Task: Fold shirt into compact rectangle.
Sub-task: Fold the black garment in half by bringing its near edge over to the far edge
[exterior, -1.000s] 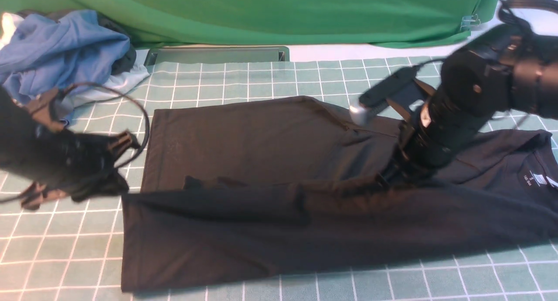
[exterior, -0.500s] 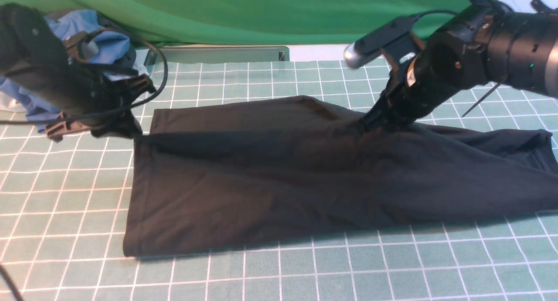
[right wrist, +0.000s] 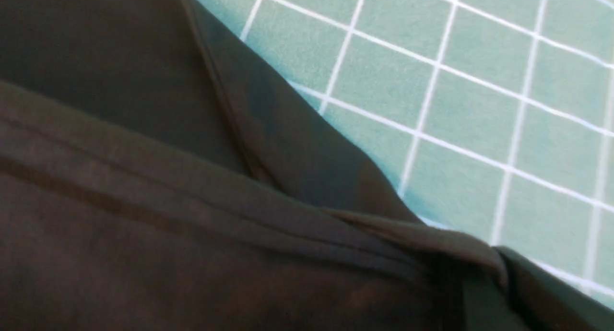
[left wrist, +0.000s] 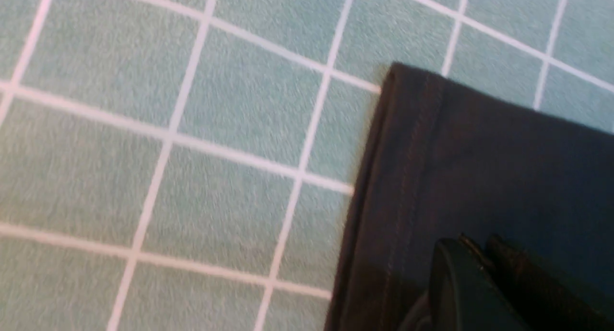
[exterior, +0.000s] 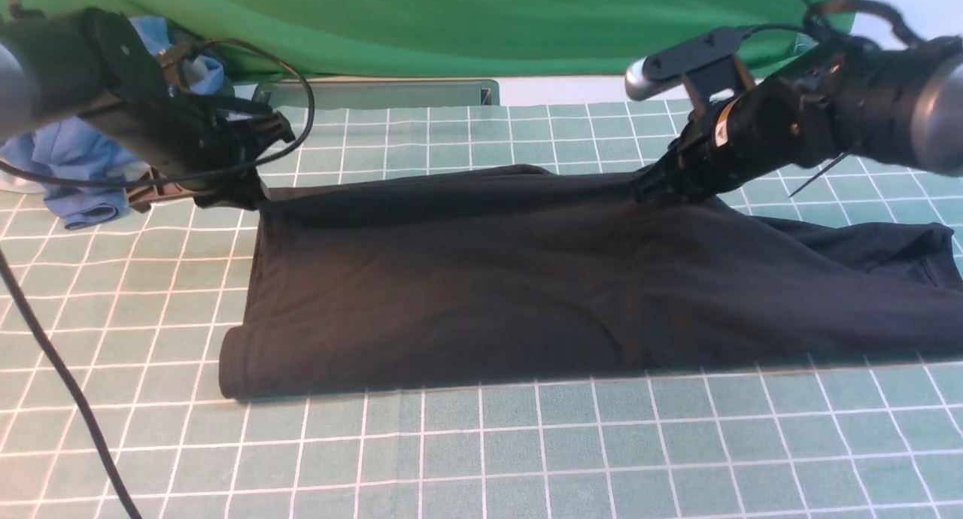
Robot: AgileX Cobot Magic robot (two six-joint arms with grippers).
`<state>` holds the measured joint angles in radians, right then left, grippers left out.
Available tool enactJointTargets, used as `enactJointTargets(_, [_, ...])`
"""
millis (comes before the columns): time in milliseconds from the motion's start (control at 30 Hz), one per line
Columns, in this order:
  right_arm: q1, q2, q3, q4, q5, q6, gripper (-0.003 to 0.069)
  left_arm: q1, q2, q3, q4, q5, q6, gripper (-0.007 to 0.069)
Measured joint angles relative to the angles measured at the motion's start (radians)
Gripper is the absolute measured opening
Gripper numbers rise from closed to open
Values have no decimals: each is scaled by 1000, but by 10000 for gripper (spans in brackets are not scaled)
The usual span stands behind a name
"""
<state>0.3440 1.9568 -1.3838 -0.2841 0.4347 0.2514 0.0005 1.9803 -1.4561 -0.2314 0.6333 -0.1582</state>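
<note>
Left hand (exterior: 252,195) we see clamped tight on shirt (exterior: 481,278) at its far corner; right hand (exterior: 648,192) clamped on the far edge. Shirt lies doubled over on desk (exterior: 527,444).

Soft, even light comes down from overhead, bright on the green mat (exterior: 481,459), leaving just a thin shadow along the near fold of the shirt (exterior: 527,293), whose black swallows most detail. The left arm (exterior: 113,105) and right arm (exterior: 827,128) look slightly smeared. Both wrist views are soft and grainy.
</note>
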Motion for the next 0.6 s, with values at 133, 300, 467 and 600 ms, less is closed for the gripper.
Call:
enactJointTargets(133, [-2, 39, -15, -3, -50, 0, 54, 16, 19, -9, -6, -29, 0, 20])
enactJointTargets(300, [-2, 72, -41, -3, -122, 0, 55, 73, 20, -34, -63, -41, 0, 20])
enactJointTargets(467, [-2, 94, -53, -3, -210, 0, 64, 90, 28, -38, -70, -67, 11, 20])
enactJointTargets(600, [-2, 129, -53, -6, -263, 0, 72, 90, 61, -39, -101, -130, 33, 20])
